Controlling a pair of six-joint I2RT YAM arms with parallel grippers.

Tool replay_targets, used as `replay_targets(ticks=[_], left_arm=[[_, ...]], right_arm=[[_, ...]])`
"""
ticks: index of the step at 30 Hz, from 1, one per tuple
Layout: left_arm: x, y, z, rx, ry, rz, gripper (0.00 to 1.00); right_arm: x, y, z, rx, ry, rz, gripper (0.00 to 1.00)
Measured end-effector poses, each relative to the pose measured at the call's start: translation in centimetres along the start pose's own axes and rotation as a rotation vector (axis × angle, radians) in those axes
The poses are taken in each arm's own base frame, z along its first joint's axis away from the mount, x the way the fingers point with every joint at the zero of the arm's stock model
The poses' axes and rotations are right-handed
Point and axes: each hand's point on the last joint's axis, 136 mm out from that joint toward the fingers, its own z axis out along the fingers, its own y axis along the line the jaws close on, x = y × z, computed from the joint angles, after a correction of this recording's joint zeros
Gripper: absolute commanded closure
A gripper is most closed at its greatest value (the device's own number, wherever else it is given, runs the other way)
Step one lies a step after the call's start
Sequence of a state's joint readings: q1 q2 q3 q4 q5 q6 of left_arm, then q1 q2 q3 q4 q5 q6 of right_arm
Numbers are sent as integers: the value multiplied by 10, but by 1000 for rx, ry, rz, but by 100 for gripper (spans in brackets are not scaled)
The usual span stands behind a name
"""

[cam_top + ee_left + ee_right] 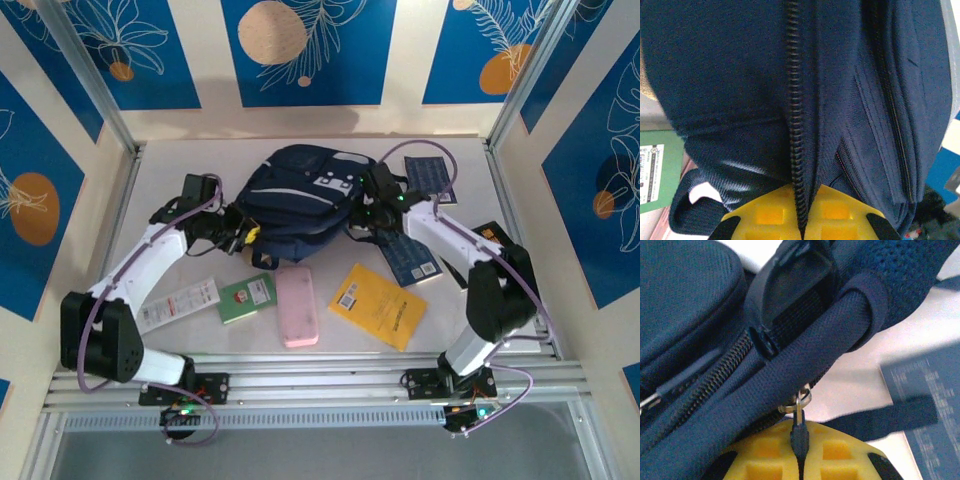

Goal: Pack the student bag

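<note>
The student bag (295,195), navy with pale stripes, lies at the back middle of the table. My left gripper (243,236) presses against the bag's left side. In the left wrist view its yellow jaws (802,222) are shut on the bag's fabric along a closed zip line (794,100). My right gripper (372,207) is at the bag's right end. Seen from the right wrist, those jaws (800,450) are shut on a dark zip pull (799,432) with a metal ring, under a padded edge (805,355) of the bag.
In front of the bag lie a white slip (178,305), a green booklet (247,297), a pink case (297,305) and a yellow book (378,305). A dark blue book (410,258) lies under the right arm and another (430,178) at the back right. Metal frame rails border the table.
</note>
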State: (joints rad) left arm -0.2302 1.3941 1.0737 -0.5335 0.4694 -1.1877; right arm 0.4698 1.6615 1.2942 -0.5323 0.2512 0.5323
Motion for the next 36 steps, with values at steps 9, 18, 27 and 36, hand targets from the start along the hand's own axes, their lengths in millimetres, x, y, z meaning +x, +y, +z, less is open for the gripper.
replay_targets(ticks=[9,18,27,36], left_arm=[[11,-3,17,21,-18,-7,100],[45,2,58,-52,28,54,100],[68,1,72,-74,78,133,61],[60,-39,55,-21,59,320,49]], right_arm=[[-37,-4,62,-18,100,77,72],[-56,-18,90,-9,156,163,45],[-56,-36,76,109,160,162,32],[-53,-39,-2,171,36,95,32]])
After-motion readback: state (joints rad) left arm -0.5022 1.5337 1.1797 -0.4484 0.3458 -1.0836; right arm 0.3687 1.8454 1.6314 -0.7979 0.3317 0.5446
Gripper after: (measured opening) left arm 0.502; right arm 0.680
